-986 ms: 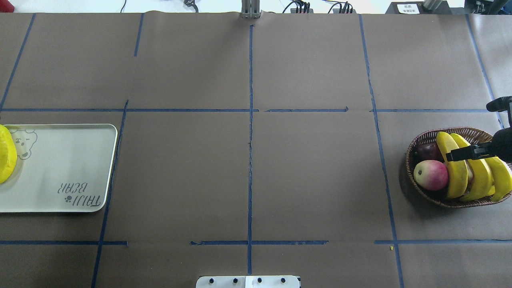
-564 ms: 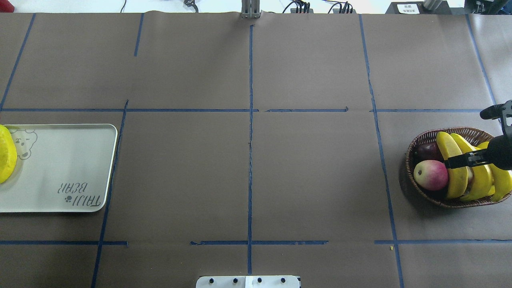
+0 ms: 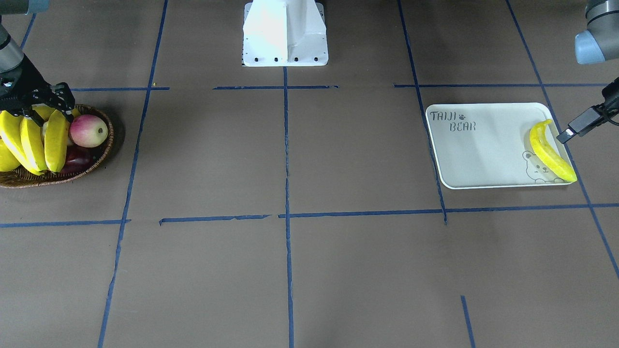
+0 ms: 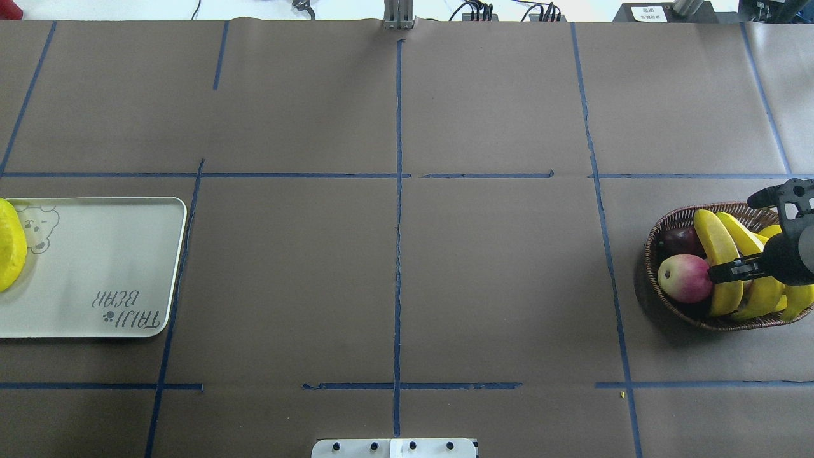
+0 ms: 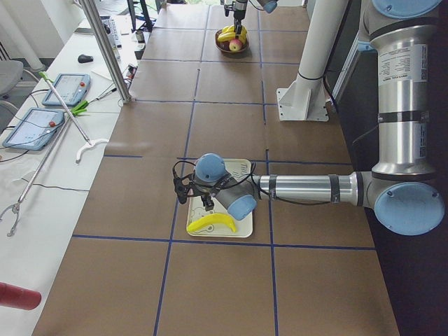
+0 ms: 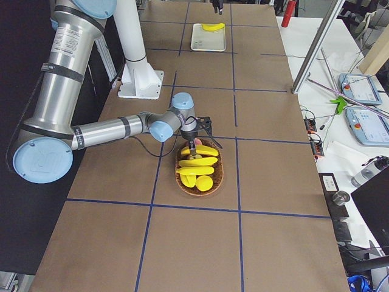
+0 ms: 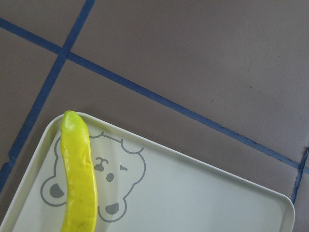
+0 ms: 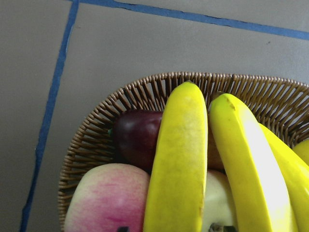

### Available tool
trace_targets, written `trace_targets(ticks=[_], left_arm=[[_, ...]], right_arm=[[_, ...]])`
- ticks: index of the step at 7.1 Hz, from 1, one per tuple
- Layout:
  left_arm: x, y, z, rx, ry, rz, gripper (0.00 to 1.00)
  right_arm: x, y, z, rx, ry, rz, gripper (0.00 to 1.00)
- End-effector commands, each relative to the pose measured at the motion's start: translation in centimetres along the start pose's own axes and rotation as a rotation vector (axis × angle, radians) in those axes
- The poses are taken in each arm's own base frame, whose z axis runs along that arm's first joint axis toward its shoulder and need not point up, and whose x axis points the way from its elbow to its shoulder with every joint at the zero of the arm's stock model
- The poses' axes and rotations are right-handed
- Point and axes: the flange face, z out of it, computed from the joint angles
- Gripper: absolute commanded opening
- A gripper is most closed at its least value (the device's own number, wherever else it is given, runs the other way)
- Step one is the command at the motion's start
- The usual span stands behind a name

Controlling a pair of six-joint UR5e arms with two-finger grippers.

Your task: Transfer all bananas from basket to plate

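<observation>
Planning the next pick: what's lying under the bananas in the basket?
Partly beneath the bananas in the basket sit a pink-red apple, a dark purple fruit and a pale fruit. The bananas cover much of the basket, so anything else under them is hidden.

Brown paper tabletop, marked into a grid by blue tape lines. At the right edge of the overhead view, a pink-red apple with a dark purple fruit just above it. White mounting plate at top centre of the front view. Black cables along the top edge overhead, a red object in the upper left corner. In the left side view, two tablets on a white bench at left, near a slanted silver pole.
</observation>
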Motion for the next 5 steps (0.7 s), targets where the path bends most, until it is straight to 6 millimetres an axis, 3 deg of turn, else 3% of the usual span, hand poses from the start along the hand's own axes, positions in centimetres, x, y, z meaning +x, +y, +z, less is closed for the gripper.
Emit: trace_targets(ticks=[1, 2, 3, 5], left_arm=[[-0.25, -0.04, 0.21, -0.002, -0.005, -0.004, 1.0], [-0.39, -0.08, 0.28, -0.001, -0.007, -0.006, 1.0], [-0.46, -0.1, 0.32, -0.002, -0.008, -0.007, 1.0], [-0.44, -0.15, 0.35, -0.002, -0.008, -0.007, 1.0]], right_arm=[[-0.34, 0.41, 0.47, -0.01, 0.007, -0.016, 0.65], [0.02, 0.73, 0.55, -0.016, 0.013, -0.02, 0.63], [0.33, 1.0, 0.61, -0.021, 0.018, -0.02, 0.54], [0.32, 0.96, 0.52, -0.019, 0.018, -0.02, 0.21]])
